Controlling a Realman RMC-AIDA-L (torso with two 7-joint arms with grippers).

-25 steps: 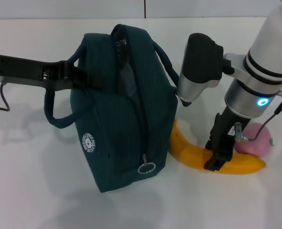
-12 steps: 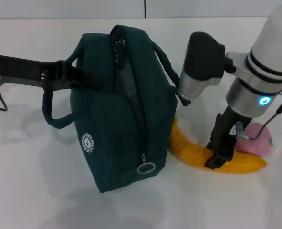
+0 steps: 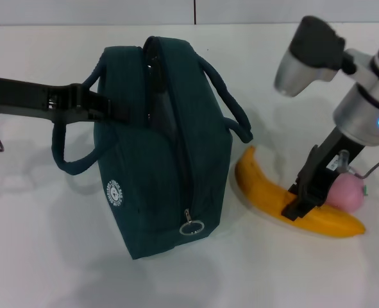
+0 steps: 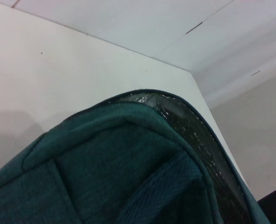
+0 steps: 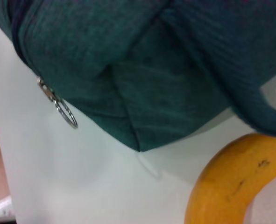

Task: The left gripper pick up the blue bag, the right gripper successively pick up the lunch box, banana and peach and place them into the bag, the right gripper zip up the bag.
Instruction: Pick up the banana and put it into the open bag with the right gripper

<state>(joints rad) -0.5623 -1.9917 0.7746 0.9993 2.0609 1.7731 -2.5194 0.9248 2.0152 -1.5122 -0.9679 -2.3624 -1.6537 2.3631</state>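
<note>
Here, the scene line by line.

Blue bag (image 3: 167, 154): it stands upright on the white table (image 3: 61, 256), with the top zipper open; the left wrist view shows the silver lining at the rim. The zipper pull with the silver ring (image 3: 190, 226) hangs low on the end that faces the camera.

Left gripper (image 3: 90, 106): it reaches in from the left side and is clenched on the fabric of the bag's side, near the top.

Right gripper (image 3: 301, 202): it is low over the table at the right of the bag, with its fingers down on the middle of the banana. The fingers are closed on the fruit.

Banana (image 3: 266, 192): it is held by the right gripper, just off the table beside the bag, with one end close to the bag's bottom corner.

Peach (image 3: 344, 192): it sits on the table just behind the banana, touching or almost touching it, partly hidden by the right gripper.

Lunch box: not visible in any view.
</note>
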